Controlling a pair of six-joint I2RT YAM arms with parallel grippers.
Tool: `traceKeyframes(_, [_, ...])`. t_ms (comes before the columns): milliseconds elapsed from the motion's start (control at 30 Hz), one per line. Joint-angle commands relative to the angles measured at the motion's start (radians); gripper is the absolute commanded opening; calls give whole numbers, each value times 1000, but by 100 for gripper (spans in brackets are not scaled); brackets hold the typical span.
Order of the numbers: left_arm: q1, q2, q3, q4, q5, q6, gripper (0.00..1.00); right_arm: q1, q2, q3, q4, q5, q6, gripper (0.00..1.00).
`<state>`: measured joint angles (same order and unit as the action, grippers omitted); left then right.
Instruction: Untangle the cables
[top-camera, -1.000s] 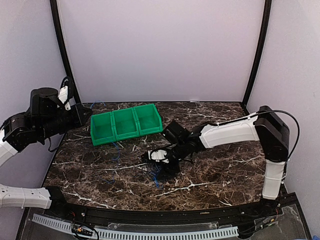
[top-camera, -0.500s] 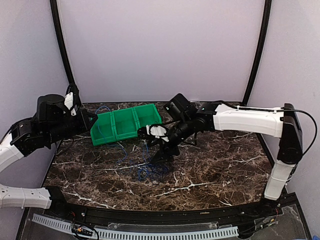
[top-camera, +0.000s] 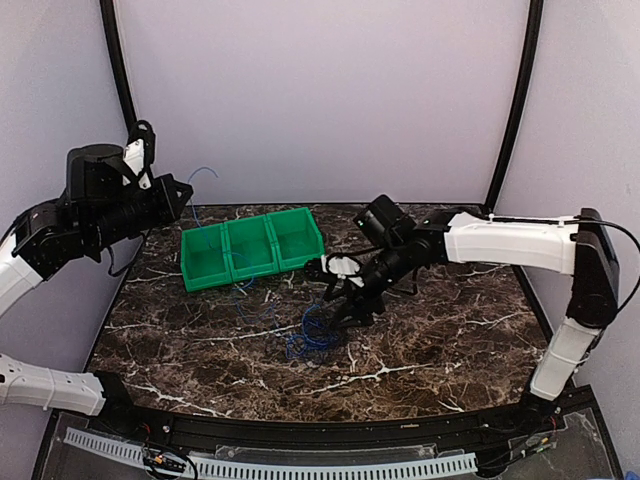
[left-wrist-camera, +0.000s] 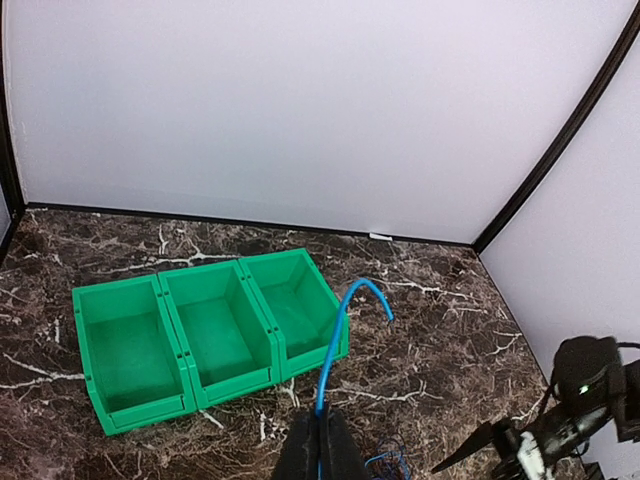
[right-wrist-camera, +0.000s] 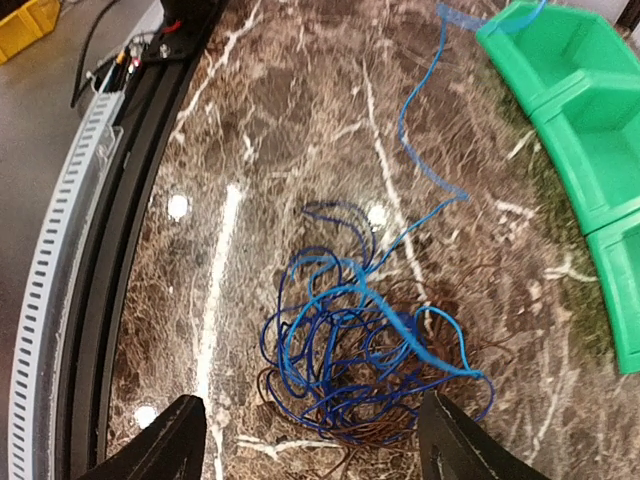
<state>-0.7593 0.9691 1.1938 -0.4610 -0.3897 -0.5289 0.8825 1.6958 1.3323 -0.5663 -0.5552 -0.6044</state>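
A tangle of cables lies on the marble table in front of the green bins: light blue, dark blue and brown strands, seen close in the right wrist view. My left gripper is raised at the far left and shut on a light blue cable, whose free end curls up past the fingers. That cable trails down over the table to the tangle. My right gripper is open and empty, its jaws spread wide just above the tangle.
A green three-compartment bin stands at the back left of the table, empty as seen in the left wrist view. A slotted cable tray runs along the near edge. Black frame posts stand at both back corners.
My left gripper has risen with the blue cable, drawing it out of the tangle. My right gripper has moved right and up over the tangle, which shifted slightly right.
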Motion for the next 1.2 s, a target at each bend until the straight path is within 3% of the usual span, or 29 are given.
traceKeyframes(0, [0,8,80,-15,-48,54,0,31,126,10,-66,76,-12,73])
traceKeyframes(100, [0,17,120,-34,-48,61,0,38,162,44,-123,61,-13,73])
traceKeyframes(567, [0,-22,191,-57,-123,110,0,16,22,-78,-100,158,0,75])
traceKeyframes(833, [1,86,291,-134,-156,201,0,-200,-102,-94,-20,-44,138,76])
traceKeyframes(1167, [5,317,633,-179,-323,381,0,-446,-269,-392,218,-94,161,78])
